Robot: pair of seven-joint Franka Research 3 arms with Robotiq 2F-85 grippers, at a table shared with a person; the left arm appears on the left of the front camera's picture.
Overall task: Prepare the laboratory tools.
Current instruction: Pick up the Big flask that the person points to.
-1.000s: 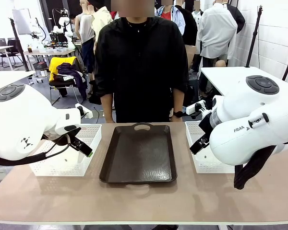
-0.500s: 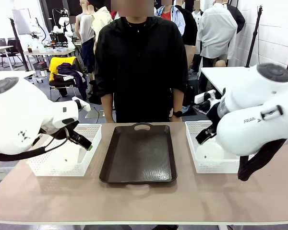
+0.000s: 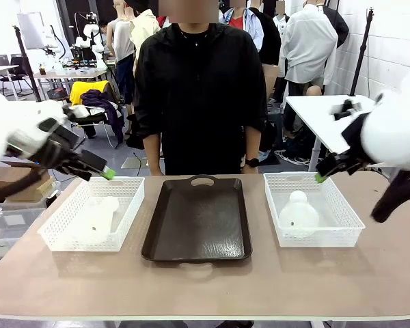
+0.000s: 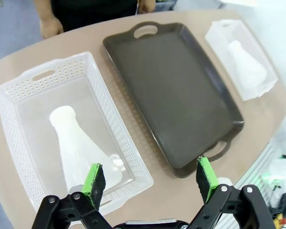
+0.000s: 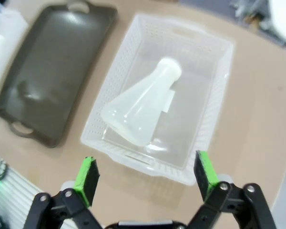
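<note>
Across the desk (image 3: pixel 212 287), front view: left flask (image 3: pixel 99 219) and right flask (image 3: pixel 298 212) lie in separate baskets (image 3: pixel 68 240), each nearest its own arm. Left wrist: jaws wide, empty, left flask (image 4: pixel 78 148) ahead, neck away. Right wrist: jaws wide, empty, right flask (image 5: pixel 142 109) diagonal.

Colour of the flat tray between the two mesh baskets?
Dark brown rectangular tray, slightly glossy; clearest in left wrist view.

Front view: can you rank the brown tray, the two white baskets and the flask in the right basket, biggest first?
1. brown tray
2. left basket and right basket: look alike, so tied
3. flask, lying in the right basket
</note>
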